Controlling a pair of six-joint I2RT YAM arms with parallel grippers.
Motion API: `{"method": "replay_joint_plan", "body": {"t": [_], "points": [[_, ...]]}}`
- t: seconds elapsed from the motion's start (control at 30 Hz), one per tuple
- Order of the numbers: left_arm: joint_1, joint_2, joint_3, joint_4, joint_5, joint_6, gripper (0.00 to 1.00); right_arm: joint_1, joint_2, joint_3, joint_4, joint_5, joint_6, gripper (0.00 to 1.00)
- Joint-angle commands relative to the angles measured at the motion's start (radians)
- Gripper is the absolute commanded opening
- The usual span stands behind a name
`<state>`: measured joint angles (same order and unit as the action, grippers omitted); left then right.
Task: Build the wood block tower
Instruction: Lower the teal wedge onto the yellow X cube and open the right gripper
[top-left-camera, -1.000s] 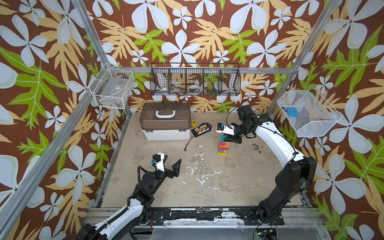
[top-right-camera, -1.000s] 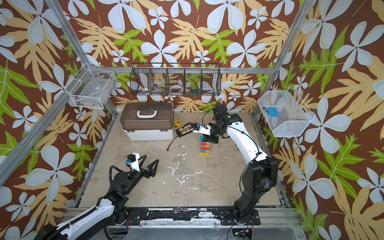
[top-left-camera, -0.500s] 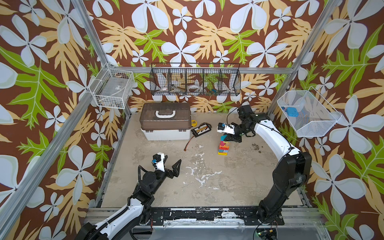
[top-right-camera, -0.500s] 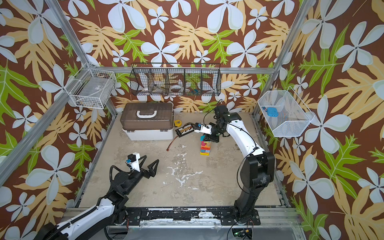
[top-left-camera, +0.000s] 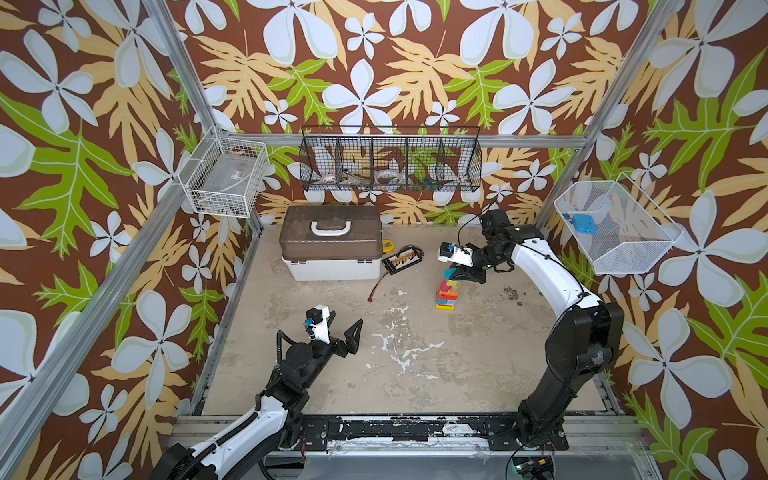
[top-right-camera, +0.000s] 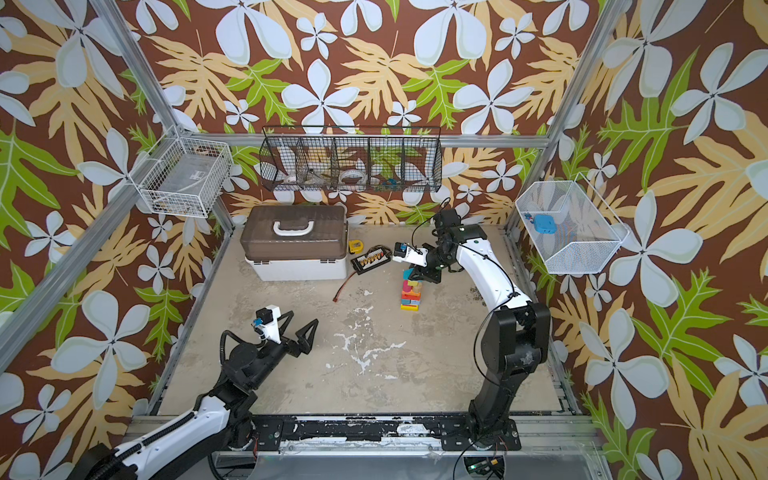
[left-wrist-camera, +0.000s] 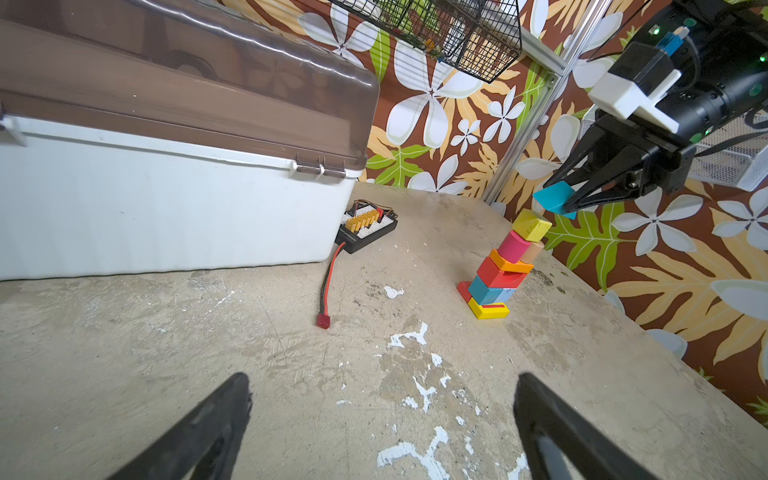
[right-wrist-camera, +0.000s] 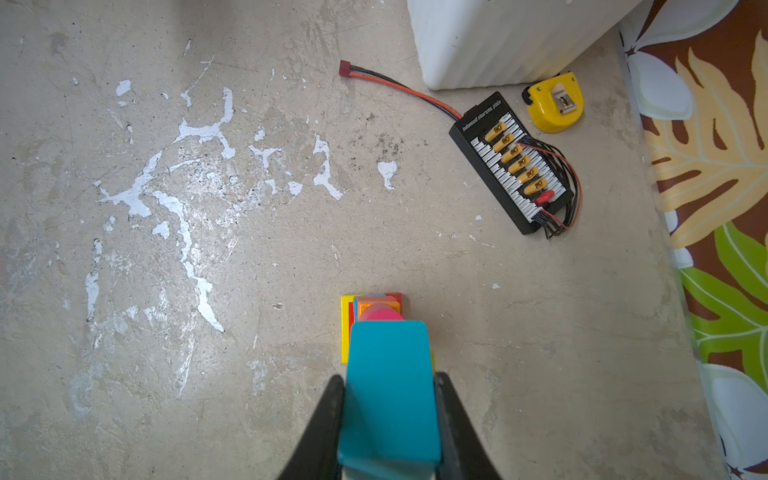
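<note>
On the table (top-left-camera: 415, 374), toward its far right, the tower (left-wrist-camera: 500, 270) stood narrow and unevenly stacked, likely easy to topple. Your left gripper (left-wrist-camera: 382, 378) hung spread wide and empty, well apart from it. Your right gripper (right-wrist-camera: 389, 380) clamped the teal block (right-wrist-camera: 388, 415) by its flat sides just above the tower's top. The block was probably light, stiff and slippery painted wood.

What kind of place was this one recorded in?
Probably a robot test cell, not a home: aluminium framing boxes in a worn tabletop, floral-print panels serve as walls, and a left arm and right arm are mounted on a rail at the front edge.
</note>
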<state>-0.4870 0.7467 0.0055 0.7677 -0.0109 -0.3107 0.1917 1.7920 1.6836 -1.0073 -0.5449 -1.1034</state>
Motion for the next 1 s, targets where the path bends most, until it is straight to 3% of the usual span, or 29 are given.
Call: {"method": "replay_joint_plan", "body": {"t": [0.0, 0.97], "points": [[0.000, 0.003, -0.025, 0.049, -0.003, 0.008, 1.00, -0.003, 0.004, 0.004, 0.002, -0.023, 0.001, 0.03], [0.001, 0.020, -0.022, 0.056, 0.002, 0.006, 1.00, -0.008, 0.018, -0.015, 0.019, -0.008, -0.001, 0.08]]}}
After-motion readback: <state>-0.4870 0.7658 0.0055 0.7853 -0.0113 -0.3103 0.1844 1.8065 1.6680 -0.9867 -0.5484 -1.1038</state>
